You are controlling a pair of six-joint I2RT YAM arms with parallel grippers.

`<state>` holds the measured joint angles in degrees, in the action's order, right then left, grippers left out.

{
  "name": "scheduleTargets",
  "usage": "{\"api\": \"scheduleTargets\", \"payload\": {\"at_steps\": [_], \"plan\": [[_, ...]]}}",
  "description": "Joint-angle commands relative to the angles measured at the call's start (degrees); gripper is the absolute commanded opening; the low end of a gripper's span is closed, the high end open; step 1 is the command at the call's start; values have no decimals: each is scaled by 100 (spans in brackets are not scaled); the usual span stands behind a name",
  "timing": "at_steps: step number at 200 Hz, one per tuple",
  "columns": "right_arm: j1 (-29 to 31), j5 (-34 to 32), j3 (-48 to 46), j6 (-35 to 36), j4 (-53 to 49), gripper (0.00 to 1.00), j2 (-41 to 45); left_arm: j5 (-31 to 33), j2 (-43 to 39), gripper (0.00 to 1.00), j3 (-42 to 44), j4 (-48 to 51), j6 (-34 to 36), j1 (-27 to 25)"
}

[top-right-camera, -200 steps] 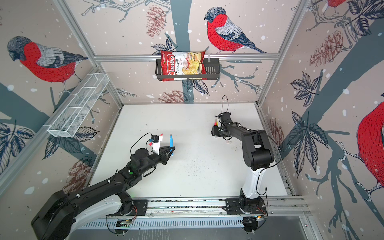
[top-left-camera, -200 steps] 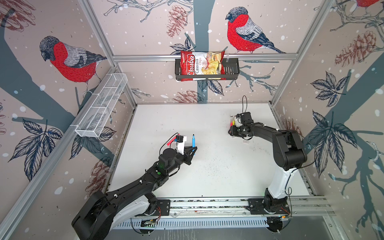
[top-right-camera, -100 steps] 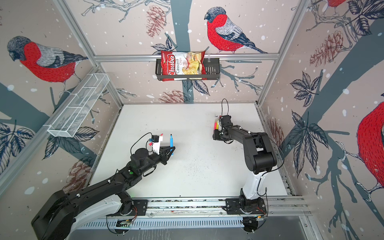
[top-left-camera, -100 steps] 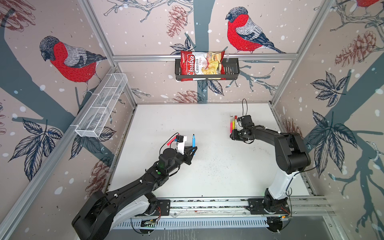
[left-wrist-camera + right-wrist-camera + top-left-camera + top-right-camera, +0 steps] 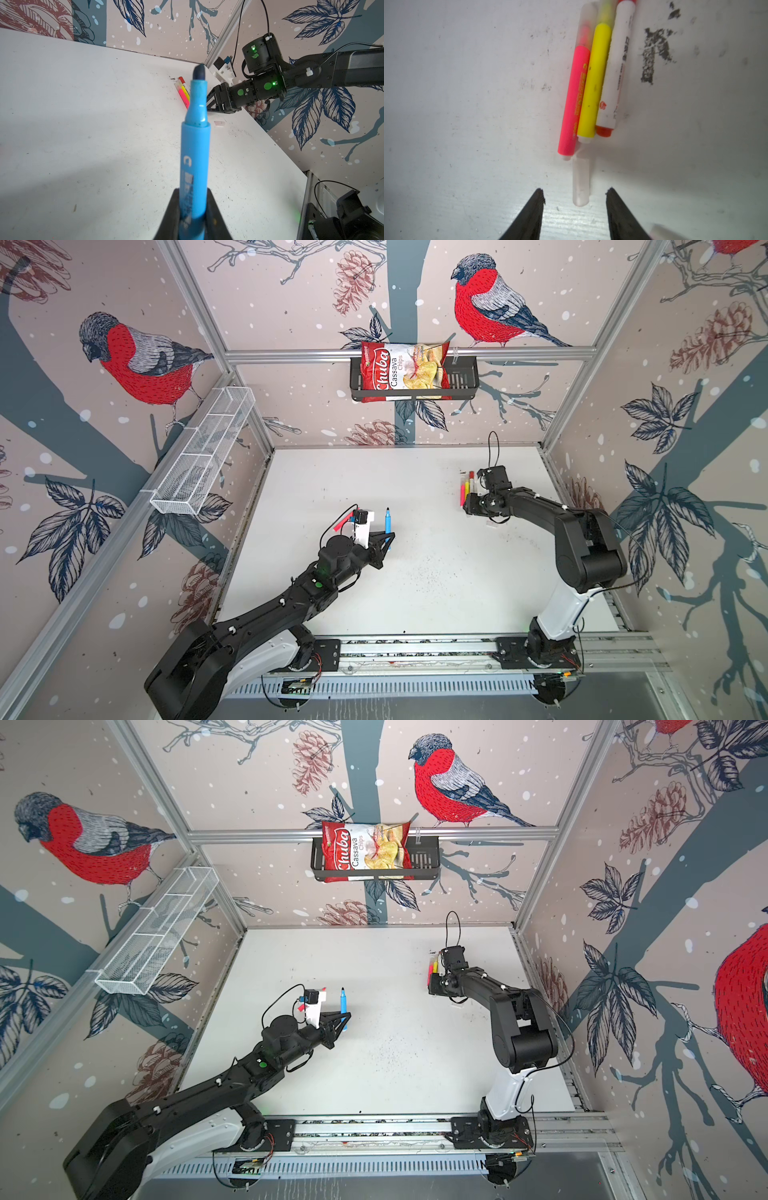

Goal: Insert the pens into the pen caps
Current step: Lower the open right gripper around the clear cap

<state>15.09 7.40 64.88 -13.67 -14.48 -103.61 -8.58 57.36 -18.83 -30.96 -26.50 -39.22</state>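
Three seemingly done: shows pink pen (image 5: 573,99), yellow pen (image 5: 593,83), white marker (image 5: 614,68) capped just ahead of parted right gripper (image 5: 575,192), loose cap (image 5: 580,182) between its jaws, bare blue pen (image 5: 195,155) clamped in left gripper (image 5: 193,190).

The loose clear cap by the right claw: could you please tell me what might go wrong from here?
The clear cap lies just ahead of the open right claw, close to the pink pen; closing off-centre could flick it away. The blue pen stands bare-tipped in the left claw; a misaligned cap might tilt it.
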Motion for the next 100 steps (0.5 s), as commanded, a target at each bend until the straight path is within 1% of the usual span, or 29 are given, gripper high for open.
{"api": "scheduleTargets", "payload": {"at_steps": [1, 35, 57, 100], "plan": [[18, -266, 177, 100, -267, 51, -112, 23, -15, 0, -40, -128, 86, 7], [46, -529, 389, 185, -494, 49, -329, 32, -15, 0, -2, -131, 80, 2], [98, -743, 603, 220, -704, 43, -498, 32, -6, 0, -6, -137, 81, 4], [331, -835, 951, 380, -979, 43, -776, 41, -6, 0, -2, -125, 84, 2]]}}
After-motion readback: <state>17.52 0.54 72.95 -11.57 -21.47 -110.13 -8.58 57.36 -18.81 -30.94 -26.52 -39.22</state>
